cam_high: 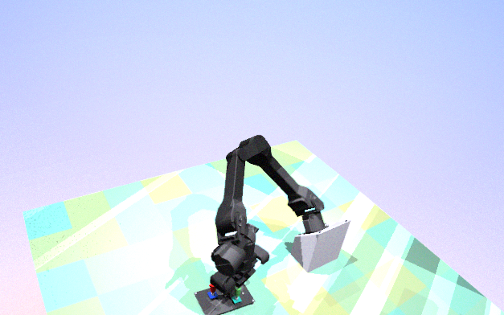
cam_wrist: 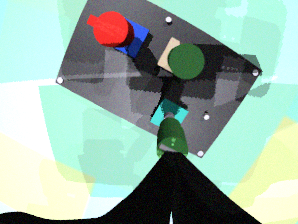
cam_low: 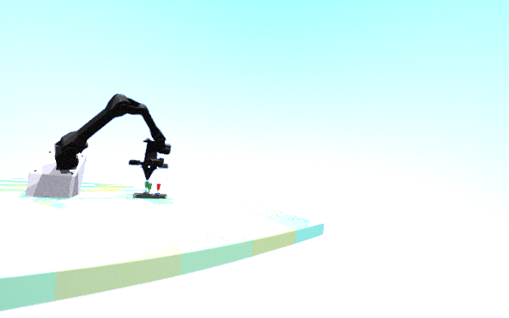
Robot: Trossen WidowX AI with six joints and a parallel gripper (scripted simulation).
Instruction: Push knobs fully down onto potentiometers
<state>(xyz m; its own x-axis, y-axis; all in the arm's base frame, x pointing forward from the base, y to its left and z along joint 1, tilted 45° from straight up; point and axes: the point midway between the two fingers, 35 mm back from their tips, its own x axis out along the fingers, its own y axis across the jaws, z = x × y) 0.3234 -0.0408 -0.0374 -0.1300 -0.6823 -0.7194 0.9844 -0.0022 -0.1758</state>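
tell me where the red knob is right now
In the wrist view the red knob stands at the circuit board's upper-left end on a blue potentiometer, left of the two green knobs, apart from the shut gripper.
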